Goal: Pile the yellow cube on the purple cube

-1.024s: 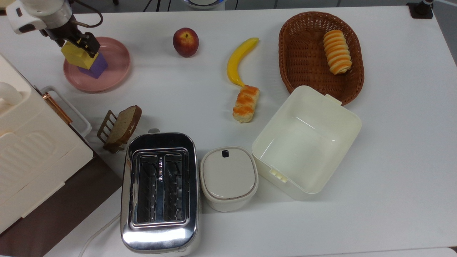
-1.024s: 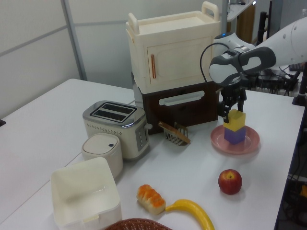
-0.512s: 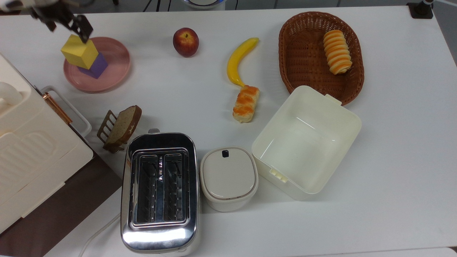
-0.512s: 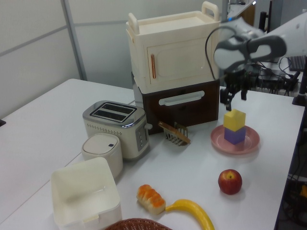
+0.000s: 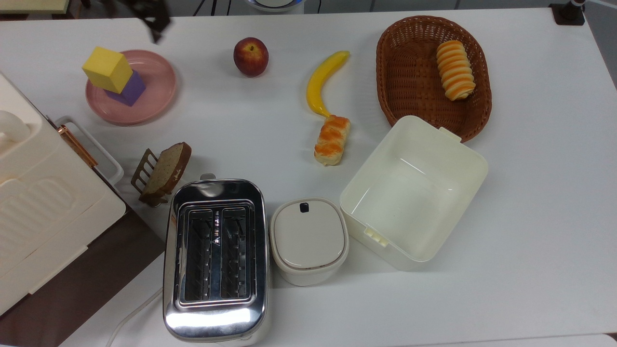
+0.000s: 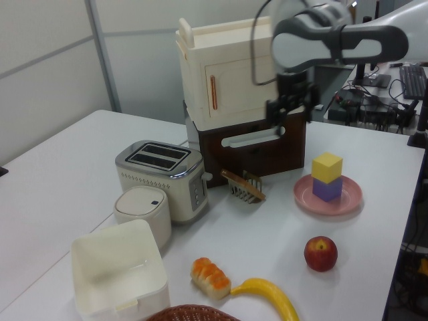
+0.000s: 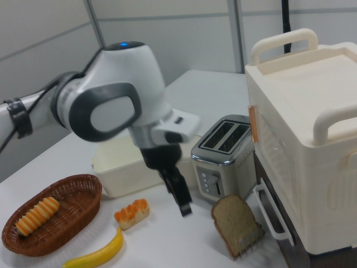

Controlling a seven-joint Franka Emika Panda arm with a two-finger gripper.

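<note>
Yellow cube [image 5: 107,68] seated on purple cube [image 5: 129,89] in pink plate [image 5: 159,82], stack apparently finished; gripper [image 6: 285,115] lifted clear, carrying nothing, fingers fully open.

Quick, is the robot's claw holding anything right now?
Gripper: holds nothing; it is fully open. It hangs in the air, apart from the pale-yellow solid cube, which sits on the lavender-purple solid cube.
</note>
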